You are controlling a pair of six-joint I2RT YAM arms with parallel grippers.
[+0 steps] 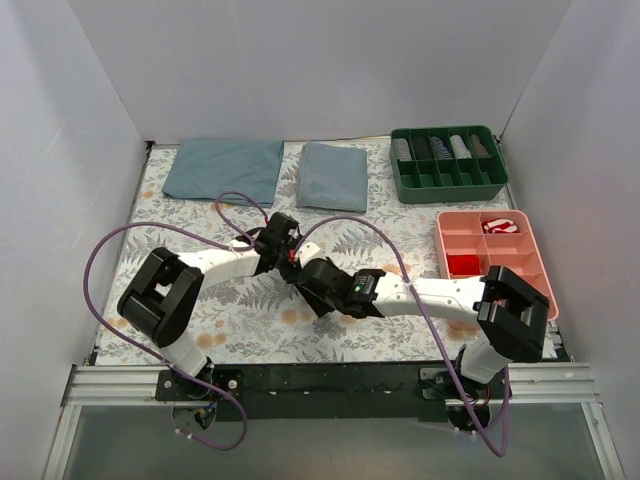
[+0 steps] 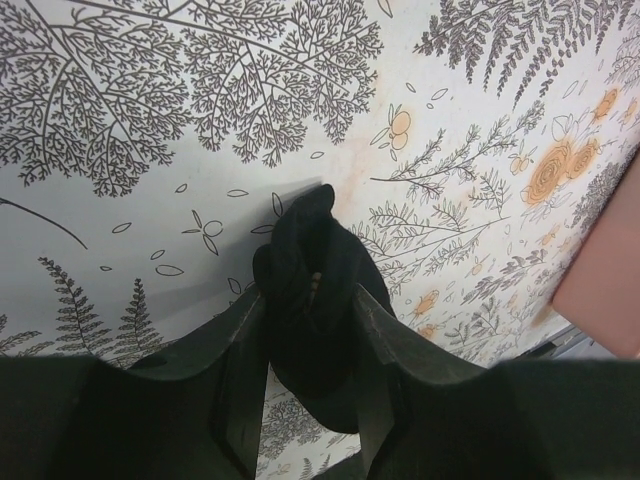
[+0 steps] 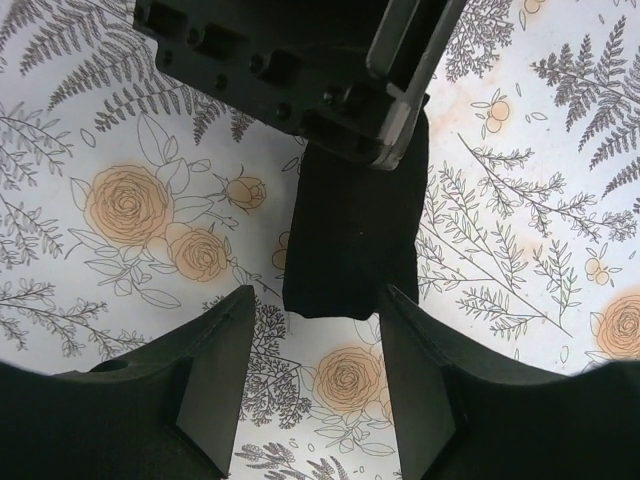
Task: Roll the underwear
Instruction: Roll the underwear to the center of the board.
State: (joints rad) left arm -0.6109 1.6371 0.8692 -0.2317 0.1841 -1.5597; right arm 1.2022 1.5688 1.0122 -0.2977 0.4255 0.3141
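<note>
The underwear (image 2: 312, 270) is a bunched black bundle with only a speck of tan showing. My left gripper (image 2: 308, 300) is shut on it and holds it above the floral table cover. In the top view the left gripper (image 1: 288, 252) sits mid-table, with the right gripper (image 1: 312, 283) just in front of it. In the right wrist view the underwear (image 3: 350, 235) hangs down from the left gripper (image 3: 300, 60). Its lower edge sits just beyond my right gripper (image 3: 315, 305), which is open and holds nothing.
Two blue-grey folded cloths (image 1: 223, 170) (image 1: 334, 176) lie at the back. A green divided tray (image 1: 447, 183) stands back right. A pink tray (image 1: 515, 262) at the right holds small red rolled garments (image 1: 462, 264); its edge shows in the left wrist view (image 2: 605, 280).
</note>
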